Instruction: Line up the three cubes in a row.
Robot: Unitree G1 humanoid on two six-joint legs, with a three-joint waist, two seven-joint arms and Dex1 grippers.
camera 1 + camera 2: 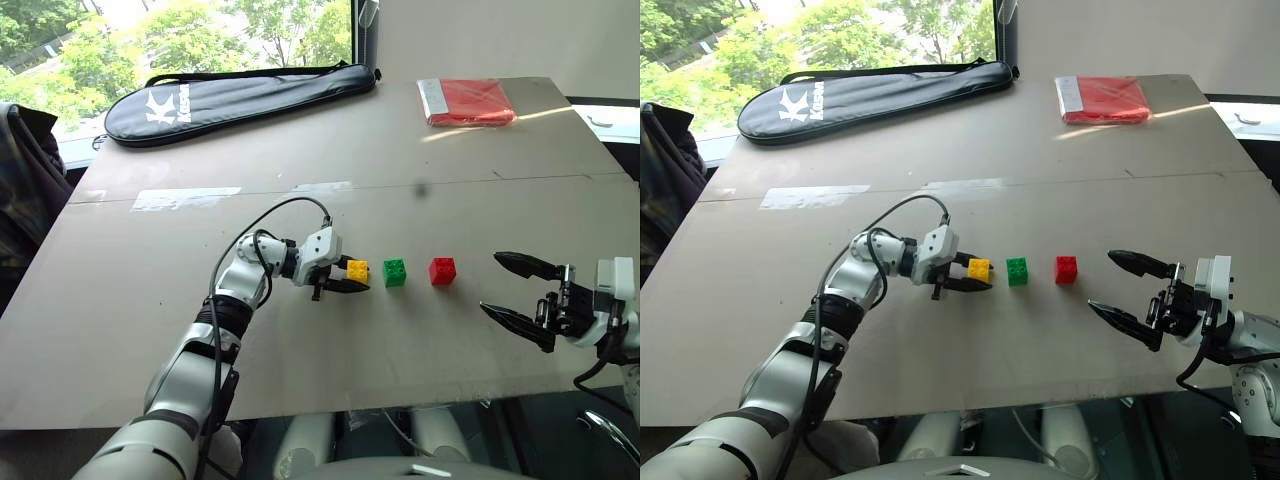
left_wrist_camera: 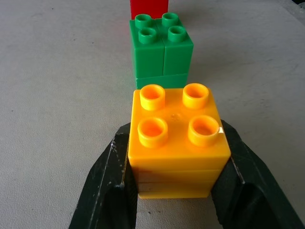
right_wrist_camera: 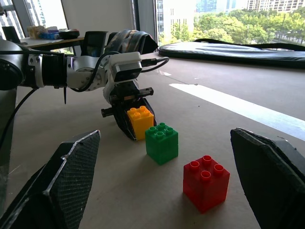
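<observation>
Three studded cubes stand in a line on the table. The yellow-orange cube (image 1: 357, 270) is on the left, the green cube (image 1: 395, 272) in the middle, the red cube (image 1: 442, 271) on the right. My left gripper (image 1: 352, 279) is shut on the yellow-orange cube (image 2: 177, 143), one black finger (image 2: 107, 181) against each side, and the cube rests on the tabletop a short gap from the green cube (image 2: 162, 47). My right gripper (image 1: 518, 290) hangs open to the right of the red cube (image 3: 206, 182), apart from it, with nothing between its fingers.
A long dark racket bag (image 1: 235, 95) lies at the far left of the grey table (image 1: 300, 380). A flat red packet (image 1: 468, 102) lies at the far right. A strip of pale tape (image 1: 185, 198) marks the table behind my left arm.
</observation>
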